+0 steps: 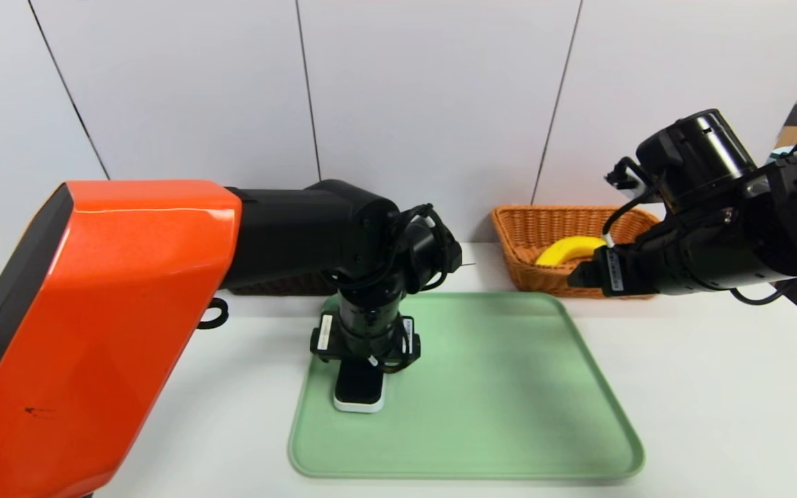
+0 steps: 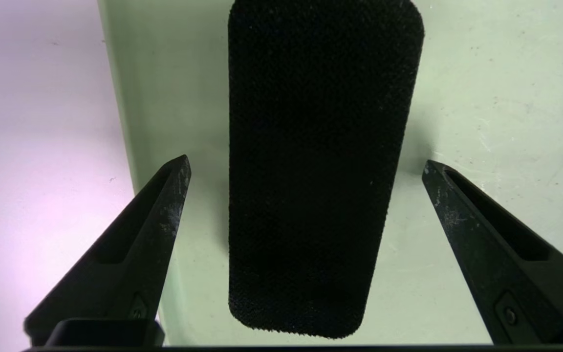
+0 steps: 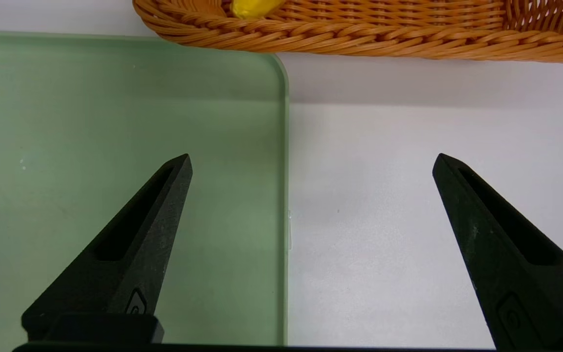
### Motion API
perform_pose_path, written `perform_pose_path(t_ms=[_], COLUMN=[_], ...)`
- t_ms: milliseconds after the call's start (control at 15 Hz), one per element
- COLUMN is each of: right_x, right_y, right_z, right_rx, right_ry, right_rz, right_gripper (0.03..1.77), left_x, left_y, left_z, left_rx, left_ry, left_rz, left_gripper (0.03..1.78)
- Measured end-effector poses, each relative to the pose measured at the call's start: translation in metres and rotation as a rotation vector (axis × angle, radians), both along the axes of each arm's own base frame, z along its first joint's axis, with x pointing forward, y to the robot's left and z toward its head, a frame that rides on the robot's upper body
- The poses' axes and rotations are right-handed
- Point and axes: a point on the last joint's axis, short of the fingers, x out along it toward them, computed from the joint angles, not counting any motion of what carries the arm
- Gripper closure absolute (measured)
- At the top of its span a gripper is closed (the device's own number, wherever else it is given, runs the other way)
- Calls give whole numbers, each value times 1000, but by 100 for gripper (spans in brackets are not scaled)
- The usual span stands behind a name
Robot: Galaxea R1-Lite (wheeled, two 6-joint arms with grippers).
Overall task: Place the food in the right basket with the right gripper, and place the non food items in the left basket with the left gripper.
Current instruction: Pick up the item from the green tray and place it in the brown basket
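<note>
The black slab with a white base [image 1: 359,389] lies near the left edge of the green tray [image 1: 495,387]. My left gripper [image 1: 362,366] points down at a tilt over it. In the left wrist view the slab [image 2: 315,166] lies between the open fingers [image 2: 164,215], with a gap on each side. The banana [image 1: 568,249] lies in the orange-tan right basket [image 1: 530,232]. My right gripper [image 1: 578,277] hovers open and empty in front of that basket, above the tray's far right corner [image 3: 115,146]. The dark left basket [image 1: 281,285] is mostly hidden behind my left arm.
The tray sits mid-table on a white tabletop [image 1: 717,387]. The right wrist view shows the right basket's rim [image 3: 359,34] with the banana's tip [image 3: 249,7] inside. A white panelled wall stands behind the baskets.
</note>
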Motion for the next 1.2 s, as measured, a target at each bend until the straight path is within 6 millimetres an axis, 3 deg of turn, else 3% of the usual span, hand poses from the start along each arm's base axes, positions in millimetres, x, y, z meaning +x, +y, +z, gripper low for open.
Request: perform_pose_path(t_ms=[267,733,1200], right_x=[1,0,1], right_y=[0,0,1], right_z=[-1,1,-1], right_rx=[-1,2,2], right_ry=[2,-3,2], right_rz=[1,0,1], right_gripper=[10,10,10], left_x=[1,0,-20], left_y=[-1,0,-2], left_z=[0,2,32], left_rx=[-11,-15,-59], left_ry=[-1,-5,-56], left_rz=[3,1,-54], left_gripper=[79,85,86])
